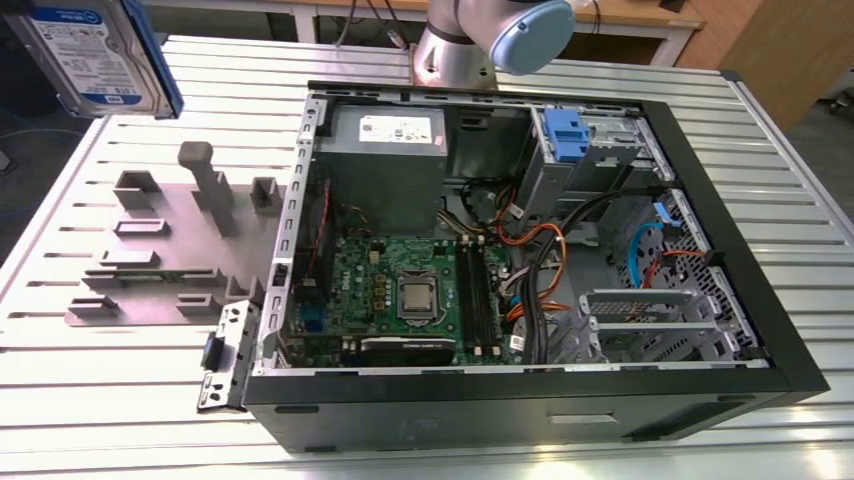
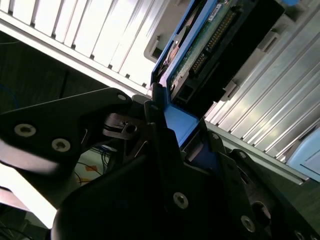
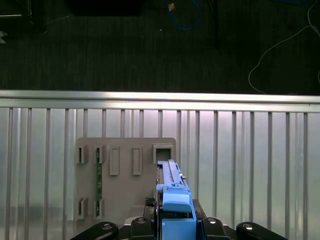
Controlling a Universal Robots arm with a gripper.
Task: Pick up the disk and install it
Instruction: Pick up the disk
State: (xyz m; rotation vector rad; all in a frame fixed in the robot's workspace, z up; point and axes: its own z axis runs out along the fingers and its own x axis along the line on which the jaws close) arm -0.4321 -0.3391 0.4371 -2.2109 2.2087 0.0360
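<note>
Ribbed table (image 1: 747,130) carries fixture (image 1: 160,250) and open case (image 1: 534,400); gripper (image 2: 170,117) clamps disk (image 1: 94,50) above.

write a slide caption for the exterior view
Open computer case on the slatted table, with the disk aloft at the exterior view's left, over the grey fixture plate.

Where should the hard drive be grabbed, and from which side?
By its blue-railed short end, coming in end-on: the disk is flat and thin, so the claw can pinch across its thickness there, as it does now, leaving the long body free.
</note>
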